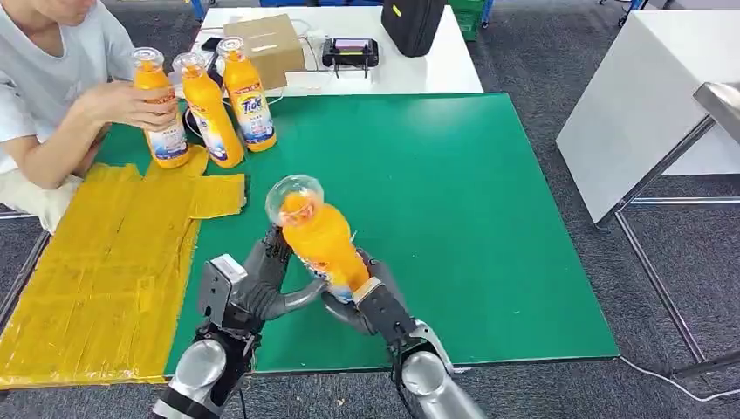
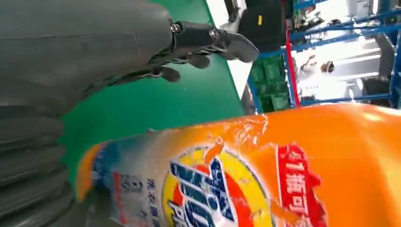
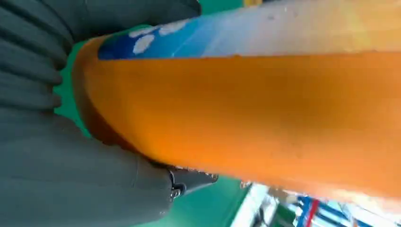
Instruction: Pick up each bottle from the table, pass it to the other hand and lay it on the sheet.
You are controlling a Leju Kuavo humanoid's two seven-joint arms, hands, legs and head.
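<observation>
An orange detergent bottle [image 1: 323,240] with a clear cap tilts above the green mat [image 1: 454,192], near its front edge. My right hand [image 1: 371,305] grips its lower end; in the right wrist view the bottle [image 3: 265,104] lies against the palm [image 3: 61,175]. My left hand [image 1: 253,284] is right beside the bottle on its other side. Its fingers [image 2: 208,40] are spread and stand off the bottle's label [image 2: 265,175], with green mat showing between. The yellow sheet [image 1: 105,262] covers the table's left part.
Three more orange bottles [image 1: 209,109] stand at the mat's back left, by the sheet's far end. A person seated at the left holds the leftmost one [image 1: 161,113]. Behind are a cardboard box [image 1: 266,39] and a black bag [image 1: 410,22]. A white table [image 1: 646,96] stands at the right.
</observation>
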